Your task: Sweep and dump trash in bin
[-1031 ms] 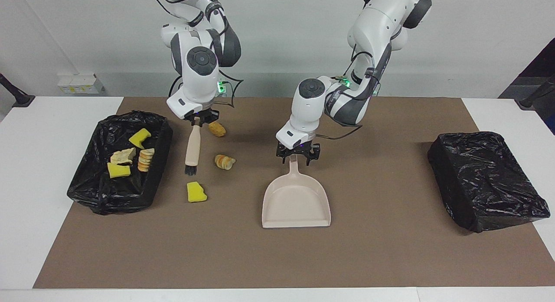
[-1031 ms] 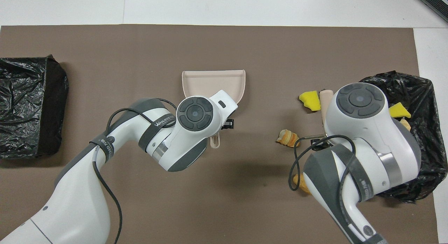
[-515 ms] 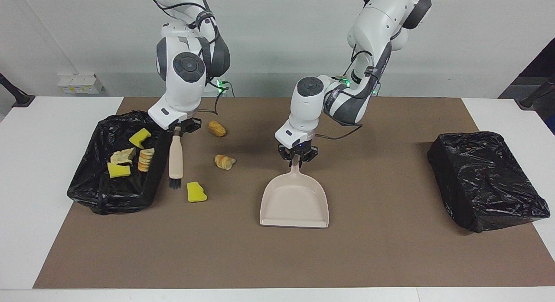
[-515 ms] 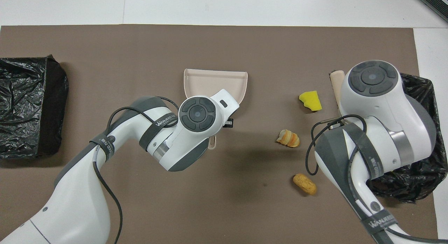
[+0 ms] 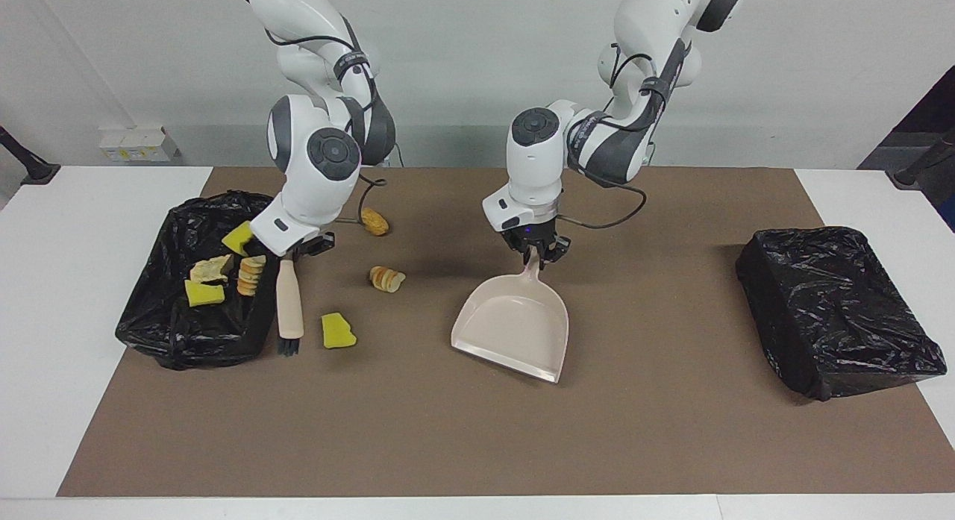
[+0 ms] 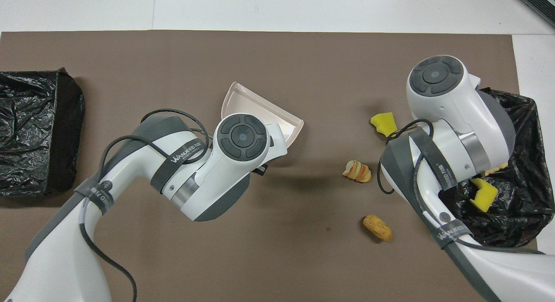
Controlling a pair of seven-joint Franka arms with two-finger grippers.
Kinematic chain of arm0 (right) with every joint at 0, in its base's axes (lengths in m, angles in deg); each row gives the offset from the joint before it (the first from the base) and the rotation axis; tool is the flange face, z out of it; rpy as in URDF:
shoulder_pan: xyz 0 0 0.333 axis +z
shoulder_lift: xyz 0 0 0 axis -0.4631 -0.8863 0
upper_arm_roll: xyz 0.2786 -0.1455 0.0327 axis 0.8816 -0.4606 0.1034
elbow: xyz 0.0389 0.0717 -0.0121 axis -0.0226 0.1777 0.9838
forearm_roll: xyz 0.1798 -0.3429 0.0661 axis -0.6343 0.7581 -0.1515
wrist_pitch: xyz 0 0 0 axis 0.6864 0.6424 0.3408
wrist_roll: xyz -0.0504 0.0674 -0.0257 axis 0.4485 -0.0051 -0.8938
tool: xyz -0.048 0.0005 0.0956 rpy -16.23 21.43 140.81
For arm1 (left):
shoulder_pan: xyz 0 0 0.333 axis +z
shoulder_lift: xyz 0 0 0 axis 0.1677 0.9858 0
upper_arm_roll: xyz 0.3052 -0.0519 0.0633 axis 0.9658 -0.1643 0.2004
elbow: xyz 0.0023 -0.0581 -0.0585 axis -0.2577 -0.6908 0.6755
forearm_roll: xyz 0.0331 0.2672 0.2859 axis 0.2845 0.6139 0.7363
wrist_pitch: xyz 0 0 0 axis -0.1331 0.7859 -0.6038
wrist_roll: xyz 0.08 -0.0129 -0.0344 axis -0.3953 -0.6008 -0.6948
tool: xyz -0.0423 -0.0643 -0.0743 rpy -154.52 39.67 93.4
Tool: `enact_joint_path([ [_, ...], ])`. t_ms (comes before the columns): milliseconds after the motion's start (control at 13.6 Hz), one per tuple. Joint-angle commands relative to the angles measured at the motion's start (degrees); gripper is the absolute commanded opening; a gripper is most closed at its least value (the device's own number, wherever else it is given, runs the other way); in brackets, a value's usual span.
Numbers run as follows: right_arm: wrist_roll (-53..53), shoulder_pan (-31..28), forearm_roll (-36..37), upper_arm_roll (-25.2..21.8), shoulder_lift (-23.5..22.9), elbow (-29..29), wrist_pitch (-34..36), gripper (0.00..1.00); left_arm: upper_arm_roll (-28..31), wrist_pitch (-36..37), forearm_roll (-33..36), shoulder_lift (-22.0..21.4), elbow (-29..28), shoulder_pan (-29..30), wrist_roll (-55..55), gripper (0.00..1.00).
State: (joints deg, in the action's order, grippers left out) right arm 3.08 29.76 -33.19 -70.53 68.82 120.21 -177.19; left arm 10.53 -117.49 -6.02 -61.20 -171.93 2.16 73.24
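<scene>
A brown mat covers the white table. On it toward the left arm's end sits a closed black bag-wrapped box. A wall socket shows above the table's right-arm end.

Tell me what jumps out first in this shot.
The left tool grips the tilted dustpan mid-table, and the right tool holds the brush beside the bin. Three scraps lie loose between them: a yellow sponge, a sliced piece and a roll.
</scene>
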Motion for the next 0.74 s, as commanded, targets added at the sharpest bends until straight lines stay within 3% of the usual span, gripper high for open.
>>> enact_joint_path([
  [0,1.5,-0.9,2.6,0.9,-5.4,-5.2,-1.2,0.00,-0.2,3.3,0.5,-4.4,-2.3,2.6,14.0,0.00],
  [368,-3.0,-2.5,2.7,0.9,-8.3,-3.3,-6.3,0.00,-0.2,4.5,-0.1,-4.9,-3.2,5.7,40.3,0.00],
  [662,-3.9,-1.7,-2.2,1.2,-9.3,-0.8,-7.7,0.00,-0.5,2.0,-1.9,-6.2,-7.6,5.6,47.7,0.00],
])
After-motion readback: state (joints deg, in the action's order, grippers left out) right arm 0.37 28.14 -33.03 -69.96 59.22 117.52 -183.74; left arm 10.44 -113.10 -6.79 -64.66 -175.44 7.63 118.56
